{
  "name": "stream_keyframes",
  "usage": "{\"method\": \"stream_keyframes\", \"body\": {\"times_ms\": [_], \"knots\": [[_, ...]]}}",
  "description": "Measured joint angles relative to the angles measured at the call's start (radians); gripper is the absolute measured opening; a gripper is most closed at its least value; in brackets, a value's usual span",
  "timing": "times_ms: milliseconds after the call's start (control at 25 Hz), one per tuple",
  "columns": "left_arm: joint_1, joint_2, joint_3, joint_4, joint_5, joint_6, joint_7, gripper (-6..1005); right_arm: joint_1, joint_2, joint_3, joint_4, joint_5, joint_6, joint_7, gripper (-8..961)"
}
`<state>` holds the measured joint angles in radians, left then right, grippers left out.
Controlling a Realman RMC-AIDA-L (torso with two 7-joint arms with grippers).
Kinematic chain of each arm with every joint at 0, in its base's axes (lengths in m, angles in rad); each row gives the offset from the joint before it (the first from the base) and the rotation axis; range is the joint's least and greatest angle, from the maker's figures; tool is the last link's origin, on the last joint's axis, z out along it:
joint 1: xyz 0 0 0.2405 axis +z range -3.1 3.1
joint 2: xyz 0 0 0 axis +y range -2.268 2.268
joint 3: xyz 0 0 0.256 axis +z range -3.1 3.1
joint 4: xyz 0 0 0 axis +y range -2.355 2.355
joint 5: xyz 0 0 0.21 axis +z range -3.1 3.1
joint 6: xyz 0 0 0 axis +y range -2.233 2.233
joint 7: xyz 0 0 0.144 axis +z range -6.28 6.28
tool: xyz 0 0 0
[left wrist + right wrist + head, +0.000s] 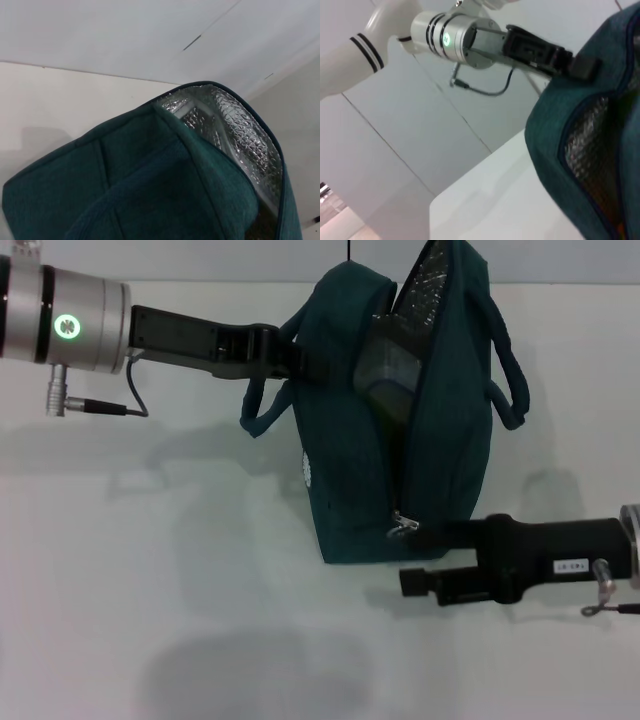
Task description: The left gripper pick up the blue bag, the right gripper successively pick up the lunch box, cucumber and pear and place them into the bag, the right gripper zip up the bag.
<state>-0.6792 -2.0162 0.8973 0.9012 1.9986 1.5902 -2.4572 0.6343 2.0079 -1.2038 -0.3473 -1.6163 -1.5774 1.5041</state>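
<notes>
1. Find the bag (350, 480) standing upright on the white table (150, 590), near the middle of your head view. Its mouth is open along the top and down the near end, showing silver foil lining (240, 135).
2. Note the left gripper (290, 358) at the bag's upper left edge. Its fingers are closed on the fabric rim there, with one loop handle (262, 410) hanging just below them. The right wrist view shows the same grip (582, 67) from the far side.
3. Look inside the open mouth: the lunch box (388, 365) sits tilted in the upper part of the bag, its clear body visible against the foil.
4. Find the right gripper (432, 540) at the bag's lower right corner, level with the metal zipper pull (404, 525). One finger reaches to the bag beside the pull; the fingers are open and do not grasp it yet.
5. Cucumber and pear: neither can be made out.
</notes>
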Motion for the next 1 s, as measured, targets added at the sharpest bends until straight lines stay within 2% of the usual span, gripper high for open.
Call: {"method": "stream_keyframes", "body": {"times_ms": [160, 440, 520, 760, 1000], "knots": [[-0.003, 0.000, -0.001, -0.001, 0.002, 0.001, -0.001, 55, 0.002, -0.017, 0.001, -0.004, -0.058, -0.025, 0.057, 762], [-0.005, -0.001, -0.001, -0.001, 0.003, 0.001, -0.003, 55, -0.020, -0.021, 0.028, -0.036, -0.056, -0.005, 0.059, 759], [-0.006, -0.002, -0.002, -0.001, 0.003, 0.001, -0.003, 55, -0.025, -0.017, 0.034, -0.046, -0.057, 0.020, 0.056, 759], [-0.009, -0.005, -0.001, -0.001, 0.003, 0.001, -0.001, 56, -0.011, 0.014, 0.003, -0.053, -0.067, 0.124, 0.045, 760], [-0.010, -0.008, 0.001, -0.001, -0.001, 0.001, 0.000, 56, 0.025, 0.020, -0.052, -0.043, -0.055, 0.210, 0.045, 760]]}}
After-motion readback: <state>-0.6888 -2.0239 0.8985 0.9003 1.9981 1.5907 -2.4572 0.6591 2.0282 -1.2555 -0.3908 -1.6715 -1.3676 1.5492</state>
